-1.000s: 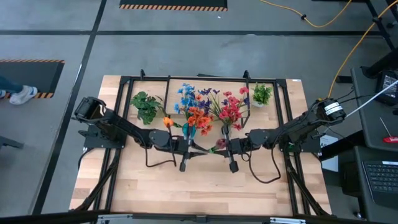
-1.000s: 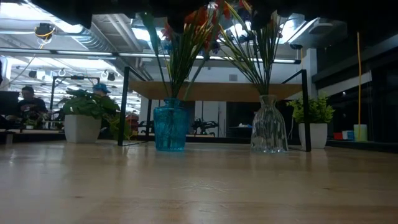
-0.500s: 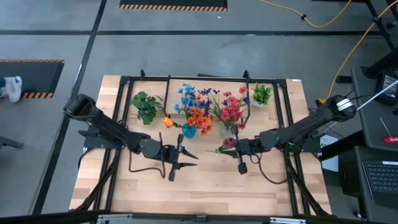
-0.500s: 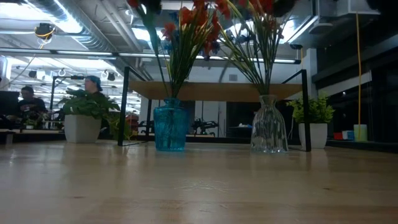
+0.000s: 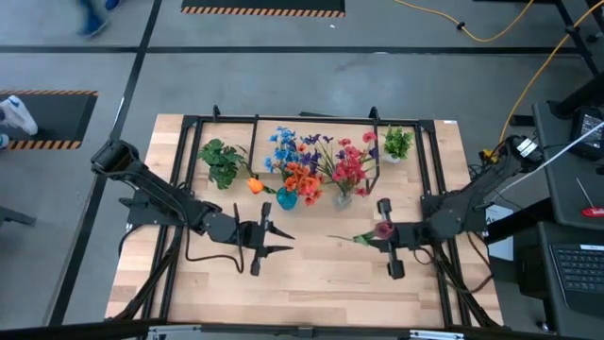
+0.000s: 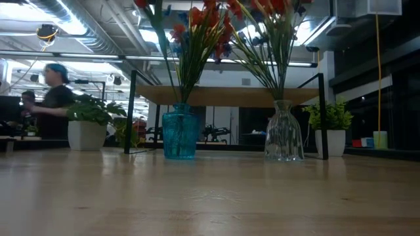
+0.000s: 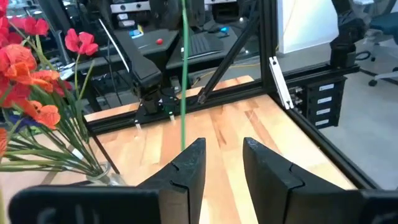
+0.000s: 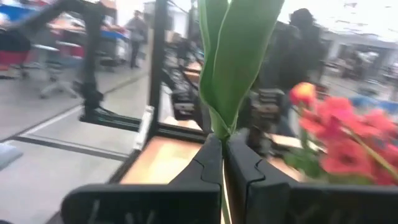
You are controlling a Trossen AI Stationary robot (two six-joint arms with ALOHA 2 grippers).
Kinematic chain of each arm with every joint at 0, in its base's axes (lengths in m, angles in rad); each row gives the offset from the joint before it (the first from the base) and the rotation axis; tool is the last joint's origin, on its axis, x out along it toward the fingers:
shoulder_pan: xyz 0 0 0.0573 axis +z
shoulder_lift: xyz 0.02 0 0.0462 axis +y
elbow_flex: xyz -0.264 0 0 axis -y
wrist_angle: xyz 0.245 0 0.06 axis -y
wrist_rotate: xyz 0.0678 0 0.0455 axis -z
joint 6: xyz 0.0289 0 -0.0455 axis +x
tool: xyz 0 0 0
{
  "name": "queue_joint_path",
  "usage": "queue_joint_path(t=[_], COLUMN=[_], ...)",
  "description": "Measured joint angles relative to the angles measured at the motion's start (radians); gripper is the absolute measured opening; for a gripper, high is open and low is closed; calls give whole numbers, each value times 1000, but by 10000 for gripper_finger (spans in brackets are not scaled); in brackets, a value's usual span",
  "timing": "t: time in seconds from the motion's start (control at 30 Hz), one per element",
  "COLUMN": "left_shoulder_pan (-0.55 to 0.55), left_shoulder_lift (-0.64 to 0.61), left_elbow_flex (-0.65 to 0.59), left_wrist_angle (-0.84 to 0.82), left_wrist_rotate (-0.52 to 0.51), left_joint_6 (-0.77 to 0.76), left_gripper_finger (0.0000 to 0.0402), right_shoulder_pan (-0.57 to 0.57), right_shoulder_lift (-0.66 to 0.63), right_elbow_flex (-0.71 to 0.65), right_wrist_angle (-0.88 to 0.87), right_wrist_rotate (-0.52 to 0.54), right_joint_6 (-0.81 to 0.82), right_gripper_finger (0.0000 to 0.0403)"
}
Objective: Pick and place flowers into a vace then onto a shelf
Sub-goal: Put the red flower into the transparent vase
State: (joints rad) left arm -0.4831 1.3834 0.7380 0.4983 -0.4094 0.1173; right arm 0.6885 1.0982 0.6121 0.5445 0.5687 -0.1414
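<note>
A flower with a pink bloom (image 5: 384,229) and a green stem (image 5: 344,238) is in my right gripper (image 5: 376,236), which is shut on it near the table's middle, right of the vases. My left gripper (image 5: 281,238) is open to the left of the stem's free end and apart from it. Its wrist view shows the stem (image 7: 184,81) ahead of the open fingers (image 7: 221,162). A blue vase (image 6: 179,134) and a clear vase (image 6: 283,131) stand on the table, full of flowers (image 5: 311,165), in front of the wood shelf (image 6: 230,96). My right gripper pinches the flower between its two fingers at the leafy stem (image 8: 217,132), close to the bloom. The fingers come level from the table's right. The stem runs on past the fingertips toward the left gripper. No part of the flower shows on the table in the low view.
Two potted plants stand at the far left (image 5: 222,162) and far right (image 5: 396,144). An orange tulip (image 5: 253,185) leans out left of the blue vase. Black frame bars (image 5: 429,179) run along the table's sides. Bare wood (image 5: 321,283) lies near. A person (image 6: 56,98) passes beyond the table.
My right gripper has moved from beside the clear vase toward the table's right and near edge, carrying the pink flower with it. My left gripper has drawn back from the blue vase toward the left and near edge. A person has walked past behind the table.
</note>
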Motion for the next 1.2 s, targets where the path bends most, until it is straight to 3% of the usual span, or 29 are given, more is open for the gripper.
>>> queue_joint_path(t=[0.23, 0.47, 0.8, 1.03, 1.2], left_shoulder_pan=[0, 0, 0, 0, 0], left_shoulder_lift=[0, 0, 0, 1, 1], left_elbow_flex=[0, 0, 0, 0, 0], left_wrist_angle=[-1, -1, -1, -1, -1], left_wrist_rotate=[-2, -19, -20, -20, -20], left_joint_6=[1, 1, 1, 0, -2], left_gripper_finger=[100, 100, 100, 100, 100], right_shoulder_pan=[109, 116, -5, -93, -119], right_shoulder_lift=[-69, -111, -120, -120, -121], right_elbow_flex=[0, 0, -89, -173, -193], right_wrist_angle=[-133, -200, -144, 56, 66], right_wrist_rotate=[351, 508, 522, 397, 394], right_joint_6=[1, 2, 36, -16, -3], right_gripper_finger=[0, 0, 0, 0, 0])
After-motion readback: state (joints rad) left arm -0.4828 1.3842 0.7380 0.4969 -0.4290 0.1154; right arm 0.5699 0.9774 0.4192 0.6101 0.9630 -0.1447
